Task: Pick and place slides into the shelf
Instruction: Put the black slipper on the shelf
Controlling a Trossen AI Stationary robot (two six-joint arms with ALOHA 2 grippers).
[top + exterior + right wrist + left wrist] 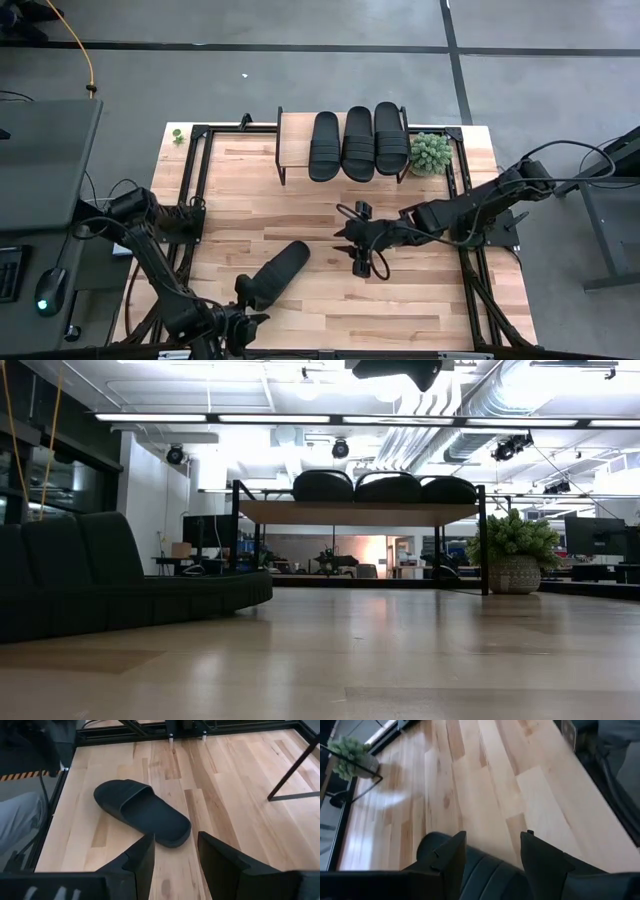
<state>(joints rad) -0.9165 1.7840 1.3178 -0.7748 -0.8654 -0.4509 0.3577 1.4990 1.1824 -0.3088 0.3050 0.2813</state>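
Three black slides (358, 142) lie side by side on the light wood top of the shelf (293, 140) at the table's far edge; in the low view they show as slides (385, 487) on the shelf (360, 512). A fourth slide (275, 273) lies flat on its sole near the table's near edge, also seen as the slide (142, 812) and the slide (130, 590). My left gripper (248, 312) is open just short of its strap end, with the ribbed strap (490, 877) showing between the fingers of my left gripper (492, 857). My right gripper (356, 252) is open, right of the slide, as my right gripper (175, 852) shows.
A small potted plant (431, 153) stands right of the shelf and shows as the plant (515, 560) in the low view. Black frame rails (200, 190) run along the table's left and right sides. Bare wood lies between the lone slide and the shelf.
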